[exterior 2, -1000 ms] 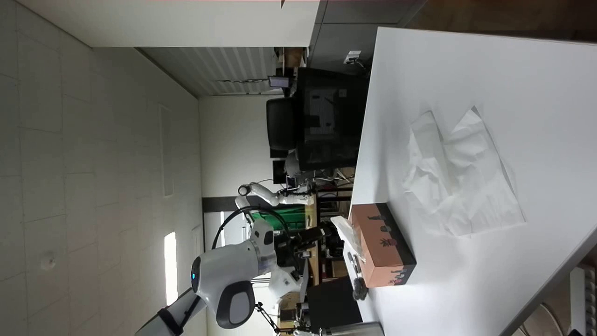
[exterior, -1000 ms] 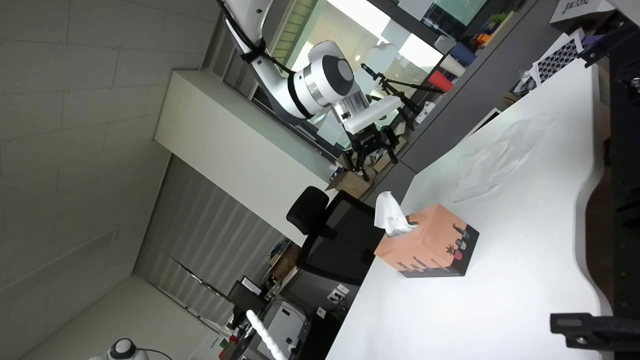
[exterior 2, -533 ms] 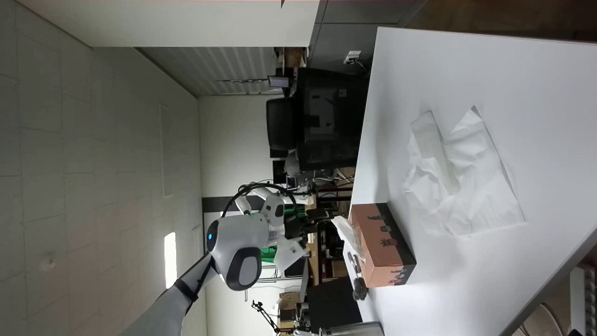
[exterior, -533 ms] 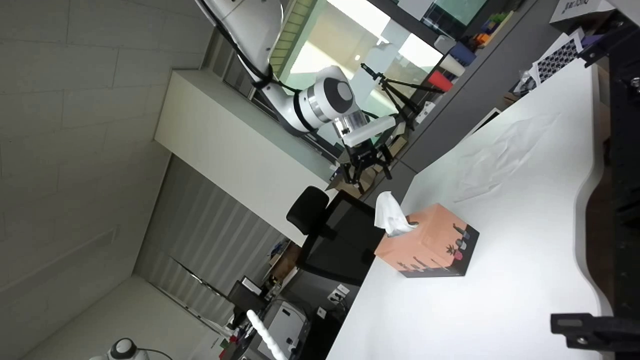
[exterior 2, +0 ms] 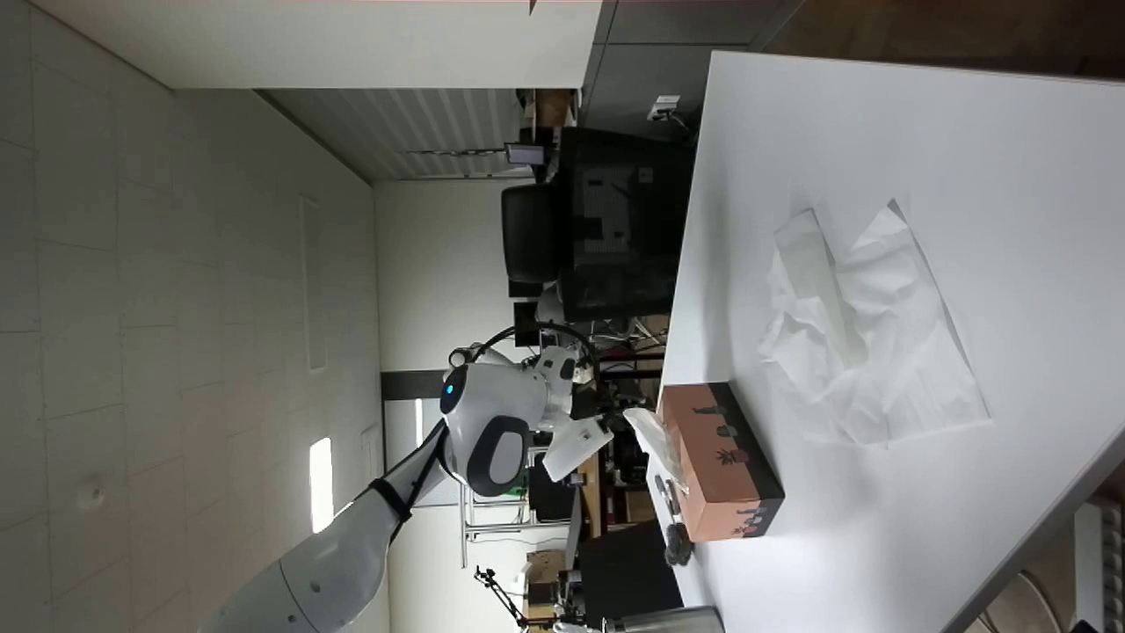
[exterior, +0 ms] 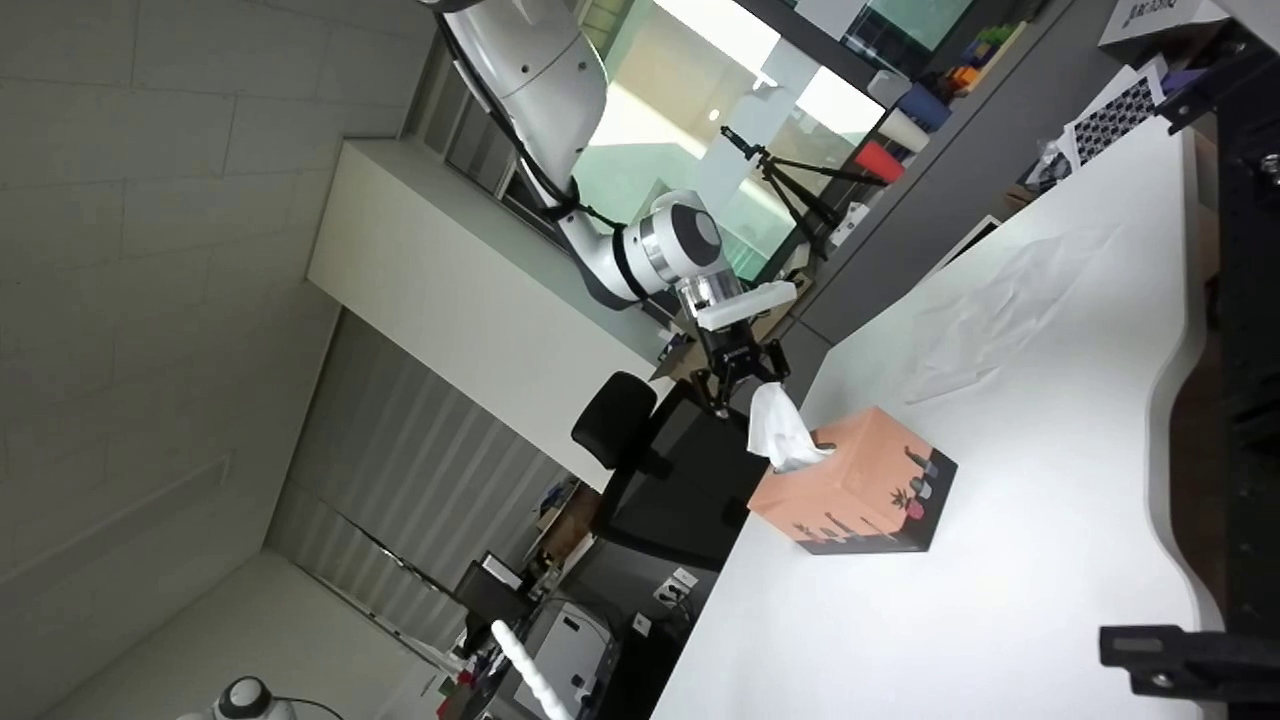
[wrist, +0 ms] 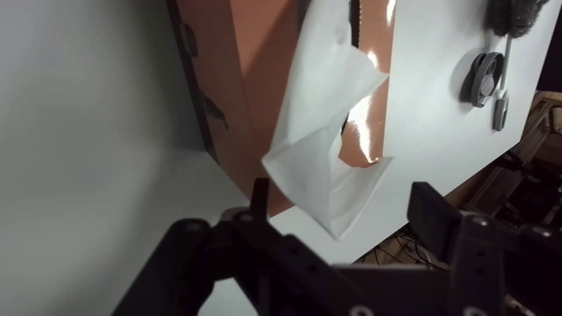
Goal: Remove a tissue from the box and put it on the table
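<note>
The salmon-pink box (exterior: 850, 490) with its dark patterned edge stands on the white table (exterior: 1000, 610); both also show in an exterior view, the box (exterior 2: 716, 462) and the table (exterior 2: 879, 563). A white creased tissue (exterior: 780, 430) sticks up out of its slot; it also shows in an exterior view (exterior 2: 655, 444). My gripper (exterior: 750, 390) is open and empty, just above the tissue's tip. In the wrist view the gripper (wrist: 341, 192) has its fingers apart, with the tissue (wrist: 307, 109) between them in the picture and no finger visibly touching it. The box (wrist: 268, 57) lies beyond.
A larger crinkled, thin whitish sheet (exterior 2: 870, 352) lies flat on the table beside the box. Behind the box lie a round grey part (wrist: 485, 79) and a dark fuzzy brush (wrist: 520, 19). A black chair (exterior: 690, 490) stands past the table edge.
The arm has swung and lowered, bringing my gripper closer to the tissue's tip. The box, tissue and flat sheet have not moved.
</note>
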Controlling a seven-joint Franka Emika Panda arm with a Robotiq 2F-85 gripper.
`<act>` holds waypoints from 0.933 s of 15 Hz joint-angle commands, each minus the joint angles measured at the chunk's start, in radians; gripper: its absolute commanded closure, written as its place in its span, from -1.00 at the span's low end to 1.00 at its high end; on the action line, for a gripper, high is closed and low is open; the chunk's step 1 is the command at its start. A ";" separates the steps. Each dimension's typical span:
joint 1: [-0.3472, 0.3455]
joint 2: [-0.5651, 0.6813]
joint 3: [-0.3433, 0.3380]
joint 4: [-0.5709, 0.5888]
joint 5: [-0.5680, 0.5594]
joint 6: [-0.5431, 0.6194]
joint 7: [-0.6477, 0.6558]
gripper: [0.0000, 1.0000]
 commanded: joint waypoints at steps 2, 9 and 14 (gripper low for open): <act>-0.081 0.069 0.051 0.118 -0.077 -0.144 0.101 0.11; -0.156 0.150 0.049 0.278 -0.229 -0.441 0.351 0.98; -0.202 0.124 0.045 0.332 -0.209 -0.521 0.393 1.00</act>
